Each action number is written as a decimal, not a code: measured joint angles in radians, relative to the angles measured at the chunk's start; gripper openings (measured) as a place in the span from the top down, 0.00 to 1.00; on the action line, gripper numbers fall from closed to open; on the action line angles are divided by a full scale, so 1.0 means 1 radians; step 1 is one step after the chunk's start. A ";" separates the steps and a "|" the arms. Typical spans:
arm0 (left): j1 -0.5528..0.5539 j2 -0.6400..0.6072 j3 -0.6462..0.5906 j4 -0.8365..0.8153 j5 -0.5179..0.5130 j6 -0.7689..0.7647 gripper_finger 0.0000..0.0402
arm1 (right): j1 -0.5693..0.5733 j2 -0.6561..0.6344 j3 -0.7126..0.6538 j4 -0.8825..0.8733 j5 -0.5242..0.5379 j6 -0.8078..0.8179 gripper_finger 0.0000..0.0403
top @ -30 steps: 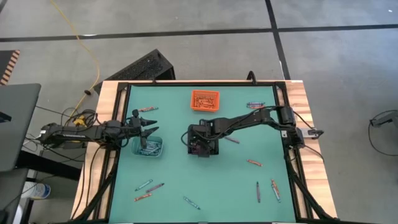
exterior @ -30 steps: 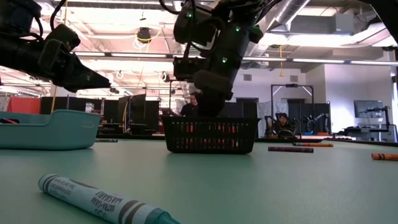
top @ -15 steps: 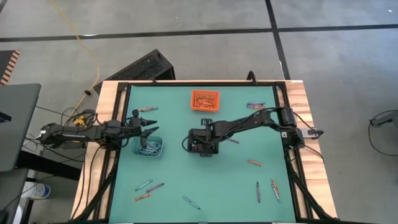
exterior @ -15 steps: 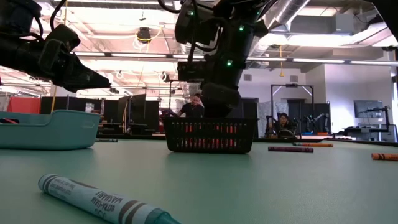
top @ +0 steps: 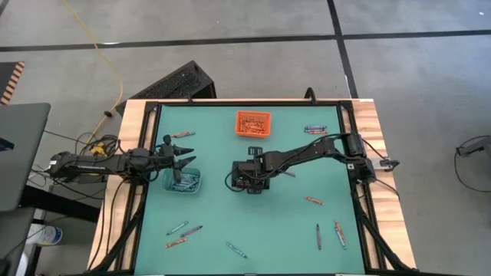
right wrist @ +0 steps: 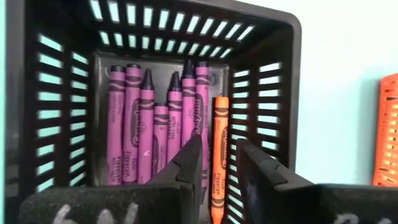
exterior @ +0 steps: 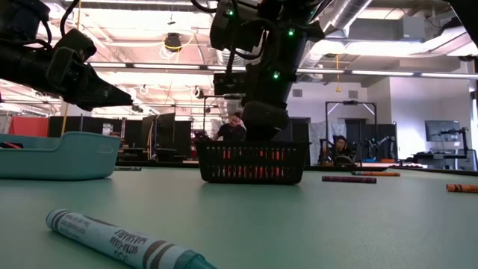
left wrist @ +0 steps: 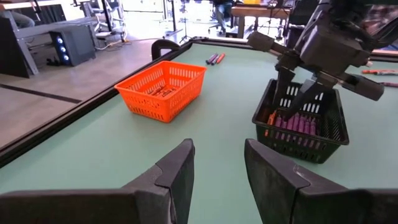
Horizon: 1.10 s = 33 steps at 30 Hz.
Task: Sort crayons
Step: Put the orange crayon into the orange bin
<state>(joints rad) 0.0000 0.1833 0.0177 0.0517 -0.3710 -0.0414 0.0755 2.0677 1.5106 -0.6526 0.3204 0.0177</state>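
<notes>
— What changed?
— Your right gripper let go – fingers now apart over the purple crayons and one orange crayon in the black basket.
— And the left gripper?
— Open, above the teal bin.

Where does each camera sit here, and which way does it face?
High: overhead, straight down; both arms, black bin.
Low: table height, level across; a blue crayon near, arms above.
Left wrist: behind the open left gripper, facing orange bin.
Right wrist: above black bin, open right gripper over purple crayons.
Shared: both wrist views show the black bin.
</notes>
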 joint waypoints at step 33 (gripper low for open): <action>0.000 0.000 0.000 0.000 -0.001 0.000 0.68 | -0.013 0.084 0.003 -0.027 -0.034 0.027 0.83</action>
<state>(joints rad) 0.0002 0.1829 0.0177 0.0521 -0.3717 -0.0414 0.0626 2.1516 1.5135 -0.6797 0.2861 0.0448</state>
